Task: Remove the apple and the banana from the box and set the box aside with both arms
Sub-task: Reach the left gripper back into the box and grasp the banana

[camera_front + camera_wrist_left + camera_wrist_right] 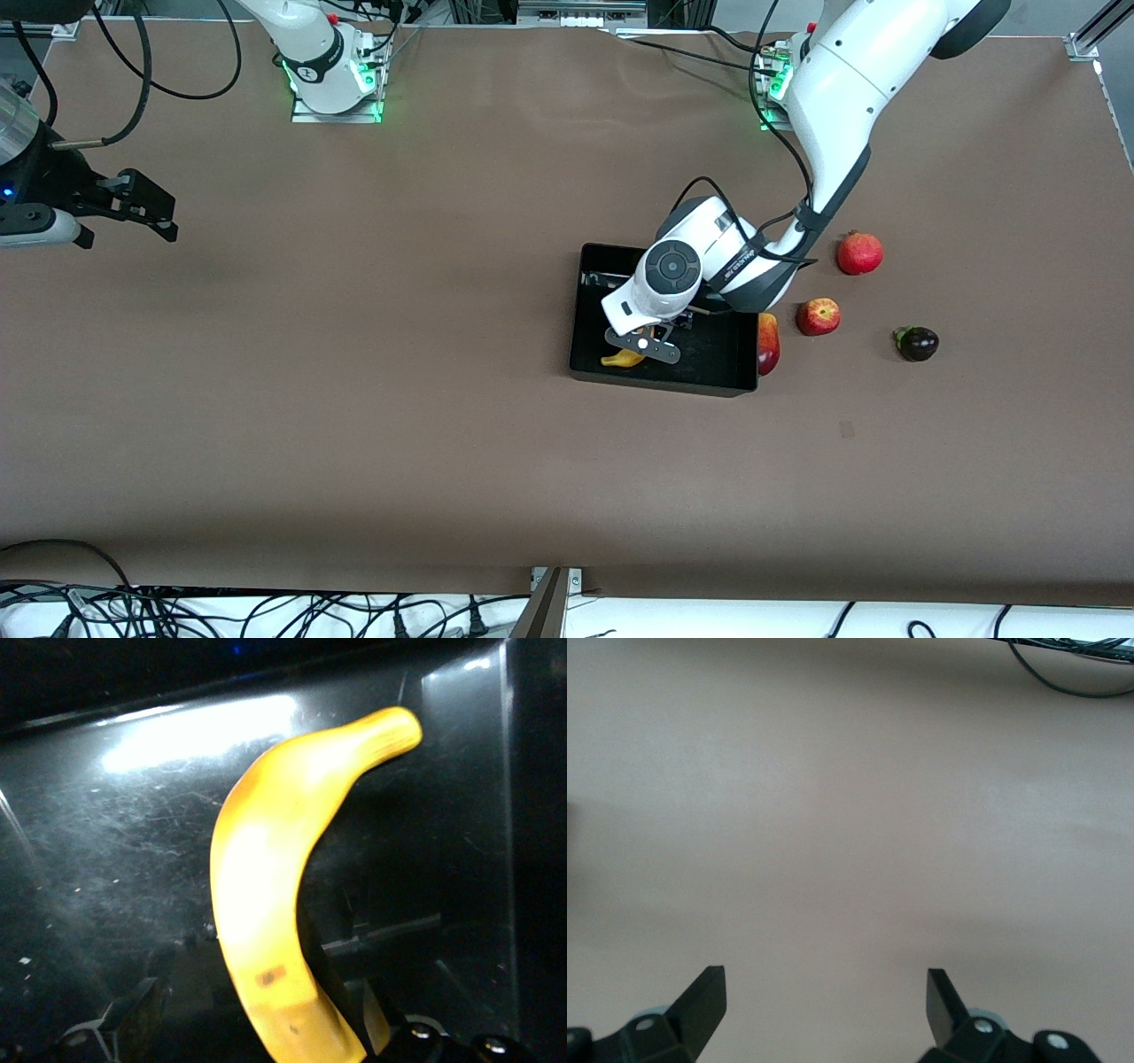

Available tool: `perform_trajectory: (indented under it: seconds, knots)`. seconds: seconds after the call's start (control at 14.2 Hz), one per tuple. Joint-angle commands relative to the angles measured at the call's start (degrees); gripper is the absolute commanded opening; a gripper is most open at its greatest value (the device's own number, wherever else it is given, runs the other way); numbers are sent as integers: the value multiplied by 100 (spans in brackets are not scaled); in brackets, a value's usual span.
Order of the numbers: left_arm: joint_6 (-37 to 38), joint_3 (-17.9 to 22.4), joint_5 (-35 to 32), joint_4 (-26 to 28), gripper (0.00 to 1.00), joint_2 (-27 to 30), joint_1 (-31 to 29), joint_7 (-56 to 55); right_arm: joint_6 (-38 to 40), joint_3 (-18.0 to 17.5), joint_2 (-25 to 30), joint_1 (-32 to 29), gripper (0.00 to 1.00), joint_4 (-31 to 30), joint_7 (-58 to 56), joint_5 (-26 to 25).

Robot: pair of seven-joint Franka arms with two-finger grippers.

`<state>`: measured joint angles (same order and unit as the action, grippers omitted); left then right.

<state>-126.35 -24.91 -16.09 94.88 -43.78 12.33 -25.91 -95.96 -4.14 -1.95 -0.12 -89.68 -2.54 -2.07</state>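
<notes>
Down in the shallow shiny black plastic box (735,359), the left gripper (640,341) spreads wide around the curved yellow banana (266,904). Next it should squeeze and lift. The right gripper (824,1001) waits, fingers apart, over the brown desk (354,399). The small red-and-yellow apple (818,316) is already out.

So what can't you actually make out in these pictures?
- Banana: front view shows only its tip; the left end effector covers the rest.
- Box floor: partly hidden by the left arm in the front view.
- Whether the end effector touches the banana: left wrist view cuts off its fingers.
</notes>
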Motion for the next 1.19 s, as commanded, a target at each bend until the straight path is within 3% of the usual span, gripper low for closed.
perform_trajectory:
  seconds: [0.0, 0.14, 0.21, 0.28, 0.49, 0.84, 1.12]
  knots:
    - [-441, 12, -184, 311, 100, -25, -29, -28, 25, -17, -24, -49, 100, 65, 17, 102]
    - [-452, 4, -184, 356, 36, 1, -46, -19, 25, -17, -33, -49, 100, 65, 17, 119]
    - [-434, 4, -184, 356, 14, 10, -46, -19, 42, -17, -33, -41, 100, 65, 8, 137]
    - [-417, 4, -176, 356, 0, 18, -55, -11, 43, -17, -68, -32, 100, 65, 17, 137]
    - [-207, -14, -176, 321, 0, 176, -99, -37, 51, -17, -86, -32, 100, 65, 8, 137]
    - [865, -40, -27, 102, 0, 1045, -116, -72, 86, -35, -130, 3, 100, 30, -18, 146]
    - [2409, -32, 422, -863, 0, 1345, -397, -11, 209, -96, -104, 56, 100, 4, 17, 137]
